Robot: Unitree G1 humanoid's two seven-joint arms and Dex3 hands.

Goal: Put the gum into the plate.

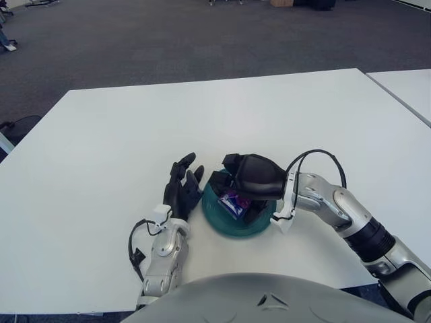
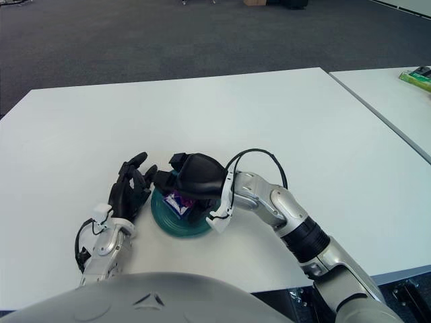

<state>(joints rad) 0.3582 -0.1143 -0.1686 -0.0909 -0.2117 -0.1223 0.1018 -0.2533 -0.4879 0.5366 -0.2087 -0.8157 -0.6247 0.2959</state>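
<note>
A teal plate (image 1: 223, 229) sits on the white table (image 1: 202, 114) near its front edge. My right hand (image 1: 244, 202) reaches in from the right and hangs low over the plate's middle, fingers curled around a small purple-blue gum pack (image 1: 234, 202). The pack is down inside the plate's bowl, partly covered by the black hand; I cannot tell whether it touches the plate. My left hand (image 1: 183, 185) shows just left of the plate's rim, fingers spread and relaxed, holding nothing.
A second white table (image 1: 411, 87) stands to the right across a narrow gap, with a green object (image 2: 417, 79) on it. A black cable (image 1: 316, 156) loops above my right wrist. Dark carpet lies beyond the table's far edge.
</note>
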